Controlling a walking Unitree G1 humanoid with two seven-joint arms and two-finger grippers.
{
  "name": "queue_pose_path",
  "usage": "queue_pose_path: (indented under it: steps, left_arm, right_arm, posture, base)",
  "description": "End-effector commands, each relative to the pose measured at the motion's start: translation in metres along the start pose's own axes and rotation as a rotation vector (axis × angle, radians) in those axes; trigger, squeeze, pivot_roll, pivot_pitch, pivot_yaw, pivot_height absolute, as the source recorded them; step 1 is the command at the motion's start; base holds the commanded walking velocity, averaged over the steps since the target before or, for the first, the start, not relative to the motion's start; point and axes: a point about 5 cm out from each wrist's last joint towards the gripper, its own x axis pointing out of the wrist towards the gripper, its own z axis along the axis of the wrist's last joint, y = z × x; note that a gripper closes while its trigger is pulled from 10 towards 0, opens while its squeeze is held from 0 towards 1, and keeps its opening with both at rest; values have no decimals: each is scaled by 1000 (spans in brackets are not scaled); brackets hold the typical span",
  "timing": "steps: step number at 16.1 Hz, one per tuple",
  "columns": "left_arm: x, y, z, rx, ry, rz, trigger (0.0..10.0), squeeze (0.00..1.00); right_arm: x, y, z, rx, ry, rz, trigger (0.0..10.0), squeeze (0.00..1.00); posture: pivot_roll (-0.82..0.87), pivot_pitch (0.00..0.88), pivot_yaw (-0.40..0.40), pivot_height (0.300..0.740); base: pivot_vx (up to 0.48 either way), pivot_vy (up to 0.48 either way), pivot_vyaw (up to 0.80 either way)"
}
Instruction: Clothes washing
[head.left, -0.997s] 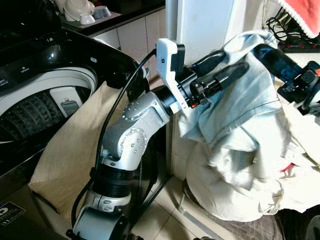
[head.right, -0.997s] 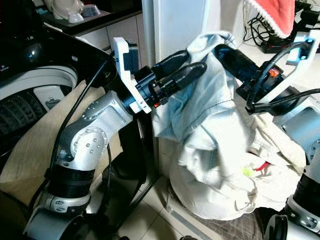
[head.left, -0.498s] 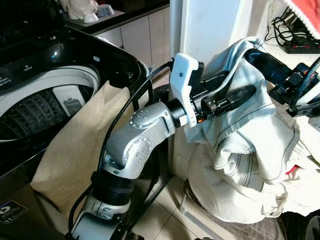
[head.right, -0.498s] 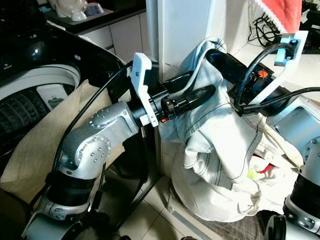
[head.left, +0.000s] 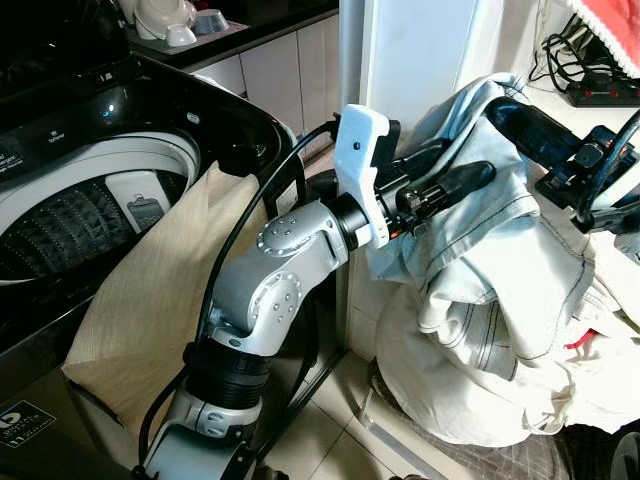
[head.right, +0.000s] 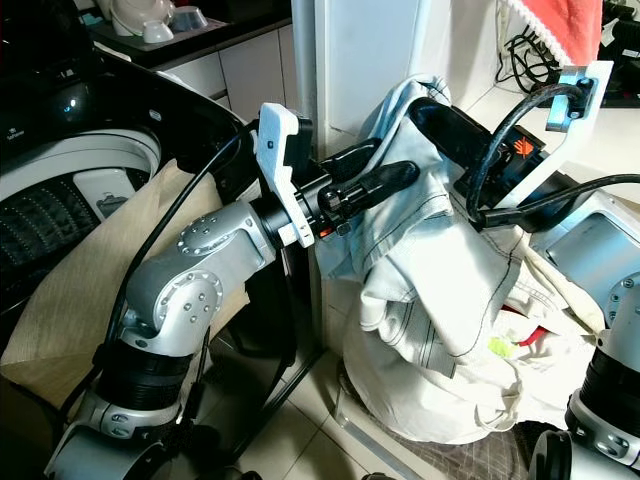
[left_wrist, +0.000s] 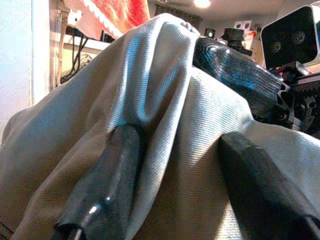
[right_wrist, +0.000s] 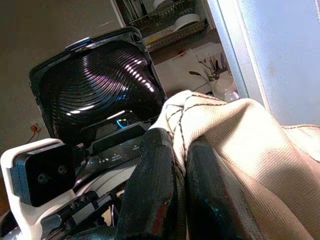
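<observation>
So far no wash has begun. My right pincer (head.right: 425, 108) pinches the pale blue cotton garment (head.right: 430, 220) up over the white laundry heap (head.right: 450, 390). My left pincer (head.right: 385, 170), fingers apart, pokes into it. The black top-loading washing machine (head.left: 110, 160) waits open.

Hardly any writing can be read. On the near left, a small white sticker (head.left: 22, 421) sits on the dark front of the washing machine (head.left: 110, 110); it carries a round logo and lines of print, all too small to make out. Farther back on the left, the machine's glossy black control panel (head.left: 35, 158) bears a few pale words, blurred beyond reading. The panel appears again at the far left of the right eye view, where its lettering (head.right: 12, 141) is equally illegible.
</observation>
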Motion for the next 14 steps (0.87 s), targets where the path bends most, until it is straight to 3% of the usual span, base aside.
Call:
queue_pose_path:
  steps: [1, 14]
  left_arm:
    - [-3, 6, -1, -3, 12, 36, 0, 0]
    - [-4, 15, -1, 4, -9, 100, 0, 0]
  right_arm:
    - [3, 15, 10, -48, -44, 72, 0, 0]
    - [6, 19, 9, -56, -40, 78, 0, 0]
  posture:
    - [-174, 0, 89, 740]
    - [-176, 0, 88, 740]
  base:
    - [0, 0, 0]
    - [0, 0, 0]
